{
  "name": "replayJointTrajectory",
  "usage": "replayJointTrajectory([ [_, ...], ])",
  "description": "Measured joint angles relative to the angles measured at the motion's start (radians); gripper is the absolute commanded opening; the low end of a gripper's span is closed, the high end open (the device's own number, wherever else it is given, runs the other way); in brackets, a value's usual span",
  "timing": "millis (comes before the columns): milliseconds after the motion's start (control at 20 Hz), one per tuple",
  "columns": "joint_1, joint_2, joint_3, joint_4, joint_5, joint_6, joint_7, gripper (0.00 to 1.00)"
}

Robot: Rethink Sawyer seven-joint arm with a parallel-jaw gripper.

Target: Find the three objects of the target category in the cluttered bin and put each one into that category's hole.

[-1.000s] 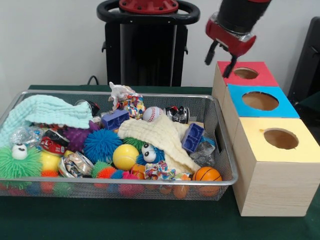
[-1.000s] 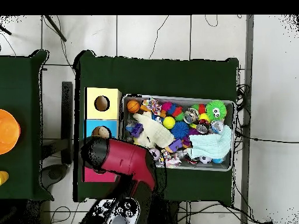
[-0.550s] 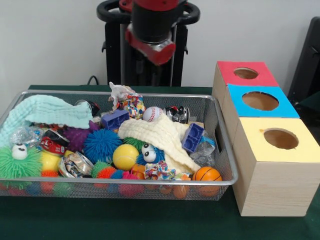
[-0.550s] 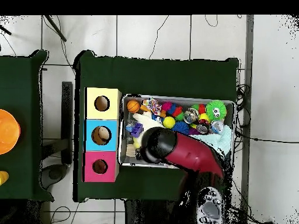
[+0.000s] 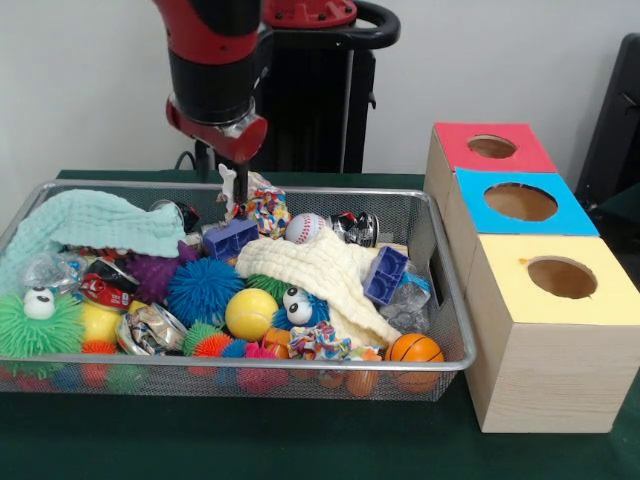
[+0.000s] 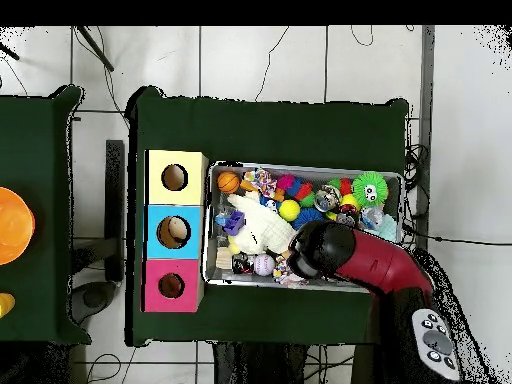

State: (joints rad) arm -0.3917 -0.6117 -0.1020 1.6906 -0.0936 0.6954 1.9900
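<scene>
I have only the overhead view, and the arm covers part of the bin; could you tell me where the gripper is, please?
Observer: In the front view the gripper hangs low over the back of the wire bin, right beside a multicoloured wrapper.
Operator: Thank you. What does the arm hide from me?
Observer: Mostly a pale teal cloth, draped over that end of the bin, with a purple spiky ball in front of it.
Operator: Is anything else close to the gripper?
Observer: A blue toy brick lies just below it, between the cloth and the wrapper.
</scene>
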Motion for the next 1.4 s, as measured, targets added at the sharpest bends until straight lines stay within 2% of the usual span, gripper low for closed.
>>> replayJointTrajectory([
  [400, -0.064, 0.037, 0.104, -0.042, -0.148, -0.006, 0.000, 1.00],
  [600, -0.075, 0.038, 0.133, -0.062, -0.192, -0.006, 0.000, 1.00],
  [650, -0.083, 0.031, 0.155, -0.070, -0.231, -0.018, -0.001, 1.00],
  [850, -0.114, 0.002, 0.195, -0.073, -0.296, -0.083, 0.000, 1.00],
  [1050, -0.198, -0.052, 0.272, -0.073, -0.356, -0.174, -0.004, 1.00],
  [1400, -0.340, -0.129, 0.381, -0.073, -0.394, -0.204, -0.029, 1.00],
])
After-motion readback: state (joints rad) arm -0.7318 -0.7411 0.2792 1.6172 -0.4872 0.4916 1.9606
